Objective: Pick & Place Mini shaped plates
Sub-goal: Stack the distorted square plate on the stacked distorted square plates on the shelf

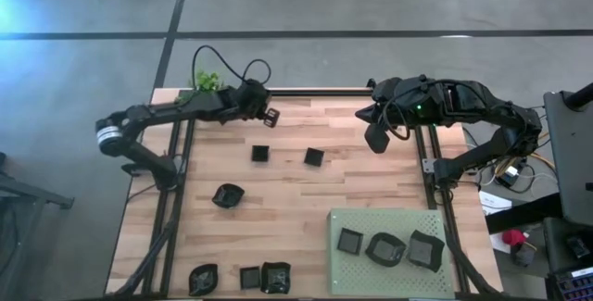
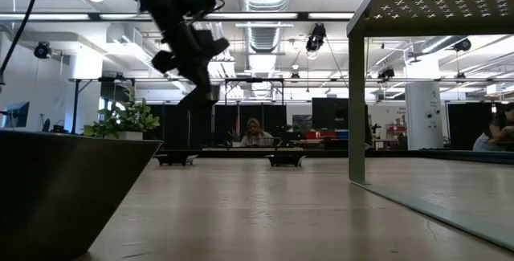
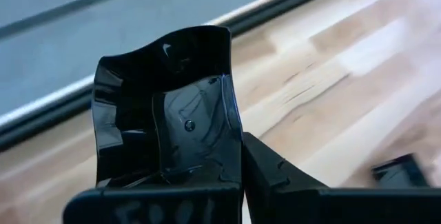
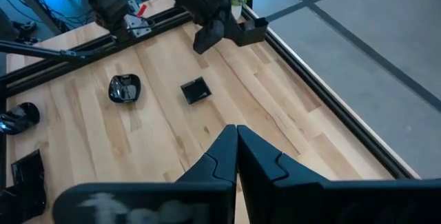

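Note:
My left gripper [image 1: 262, 113] is up over the table's far left part, near the plant, shut on a black square mini plate [image 3: 165, 107]. My right gripper [image 4: 236, 140] is shut on nothing, held high over the far right part [image 1: 375, 139]. Two square mini plates [image 1: 260, 154] [image 1: 314, 156] and a rounded one [image 1: 228, 195] lie flat mid-table. Three more lie along the near edge [image 1: 250, 277]. Another three lie on the green stand [image 1: 384, 248]. My left gripper holds the square plate by one side wall [image 3: 233, 160], at the fingers' free ends. One finger [image 3: 272, 172] shows against that wall; the plate hides the tip of the other. The plate is lifted clear of the table [image 1: 271, 117] and stands on edge, hollow side toward the wrist.
A small green plant [image 1: 208, 81] stands at the far left corner, just behind my left gripper. The green perforated stand [image 1: 389, 278] fills the near right corner. Metal rails run along the left and right sides [image 1: 178, 181]. Bare wood lies between the plates mid-table and the stand.

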